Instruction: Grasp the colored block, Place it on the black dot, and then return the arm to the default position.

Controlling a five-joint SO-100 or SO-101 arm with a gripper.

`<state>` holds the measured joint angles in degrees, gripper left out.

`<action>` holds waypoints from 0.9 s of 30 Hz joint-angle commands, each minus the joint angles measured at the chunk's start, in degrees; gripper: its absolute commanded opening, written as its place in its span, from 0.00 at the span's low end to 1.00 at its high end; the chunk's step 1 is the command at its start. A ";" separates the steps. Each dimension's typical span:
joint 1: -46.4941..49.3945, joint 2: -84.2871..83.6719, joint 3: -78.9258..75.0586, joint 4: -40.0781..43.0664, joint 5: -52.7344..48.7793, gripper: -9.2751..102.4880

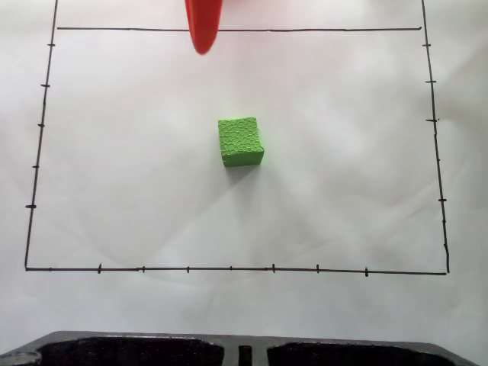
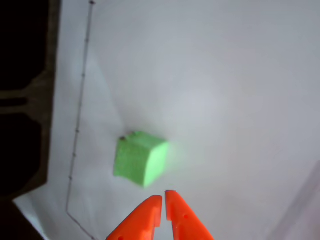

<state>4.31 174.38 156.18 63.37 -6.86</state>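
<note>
The green block (image 1: 241,141) sat mid-sheet, at six o'clock from the end effector (image 2: 163,199), whose fingers were nearly together and empty; it looked light, rough-skinned and grippable across opposite flat sides.

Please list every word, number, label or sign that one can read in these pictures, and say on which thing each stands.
None can be read.
Paper: a hand-drawn black frame with tick marks, no numbers beside them.
Green cube: crackled texture, no print.
Orange gripper: no lettering.

White paper (image 1: 343,191) with a black drawn border (image 1: 229,268).
</note>
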 commanded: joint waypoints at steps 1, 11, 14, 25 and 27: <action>-0.18 3.08 4.48 -5.10 1.23 0.08; -0.62 10.55 16.35 -15.38 6.06 0.08; -0.79 12.30 17.93 -16.70 6.94 0.08; 0.97 12.74 18.11 -12.13 8.96 0.08; 0.97 12.83 18.11 -12.13 8.96 0.08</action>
<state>4.83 185.71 174.55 51.24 1.85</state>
